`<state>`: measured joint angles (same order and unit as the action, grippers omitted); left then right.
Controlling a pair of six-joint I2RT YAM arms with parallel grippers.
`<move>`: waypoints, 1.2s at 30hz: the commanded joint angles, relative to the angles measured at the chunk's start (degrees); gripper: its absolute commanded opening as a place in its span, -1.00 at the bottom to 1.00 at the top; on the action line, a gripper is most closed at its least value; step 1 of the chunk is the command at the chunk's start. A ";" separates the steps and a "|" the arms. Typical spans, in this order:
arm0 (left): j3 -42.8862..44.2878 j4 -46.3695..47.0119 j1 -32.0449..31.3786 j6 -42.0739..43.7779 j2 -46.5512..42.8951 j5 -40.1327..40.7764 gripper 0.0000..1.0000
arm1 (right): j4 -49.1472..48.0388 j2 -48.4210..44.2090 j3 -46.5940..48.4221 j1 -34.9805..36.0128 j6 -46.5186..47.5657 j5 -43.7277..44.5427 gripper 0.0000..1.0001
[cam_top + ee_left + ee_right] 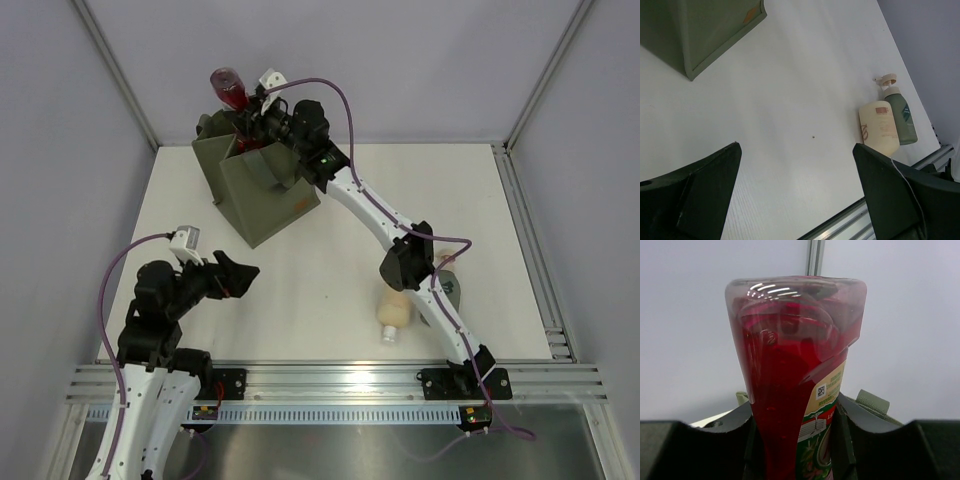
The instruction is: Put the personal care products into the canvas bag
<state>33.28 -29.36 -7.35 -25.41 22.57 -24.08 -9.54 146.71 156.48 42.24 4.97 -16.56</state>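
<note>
Left tool [796, 197]: you have it spread wide with nothing between the fingers, held well above the worktop [300, 290] on the near left.
Right tool [795, 432]: you have it pinching the dark red bottle [790, 365] by its lower part, reached out to the far left.
Dark red bottle: it stands nearly upright in that grip, wide clear end up, printed label facing the wrist camera. It sits up above the far edge of the canvas bag [265, 195]. You cannot tell whether it is right over the opening.
Canvas bag: it stands at the far left of the worktop, mouth open upward, with the orange-brown patch [300, 205] on the side facing the arms.
Cream bottle [394, 315]: it lies on its side on the near right, just beside the right arm.
Grey-green bottle [902, 117]: it lies touching the cream one, beige pump pointing away from the arms, partly hidden by the right arm from above.
</note>
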 commanded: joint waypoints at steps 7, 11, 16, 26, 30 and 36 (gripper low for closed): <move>0.03 3.35 -0.20 0.71 -1.56 -1.59 0.97 | -3.74 -9.07 -8.64 -1.72 0.73 1.26 -0.73; 0.12 3.17 -0.20 0.80 -1.56 -1.50 0.97 | -1.89 -13.81 -15.41 -1.63 4.78 -0.14 -0.25; 0.03 3.09 -0.20 -0.42 -1.74 0.60 0.98 | 2.41 -16.11 -16.48 -1.63 5.93 -0.14 0.80; -1.46 8.26 -0.20 -6.40 1.76 -0.61 0.98 | 17.50 -19.09 -6.99 -2.34 4.78 -8.12 0.99; 1.34 10.29 -2.73 -7.11 8.60 -3.87 0.97 | 27.10 -24.62 -7.40 -4.26 3.65 -15.07 0.99; 7.40 12.05 -29.48 -5.97 22.67 13.68 0.98 | 48.28 -40.25 -29.09 -13.74 2.32 -26.06 0.99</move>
<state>35.62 -22.20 -25.04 -31.79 40.03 -19.00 24.10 114.76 136.84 34.09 7.90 -35.44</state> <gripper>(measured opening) 0.987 0.993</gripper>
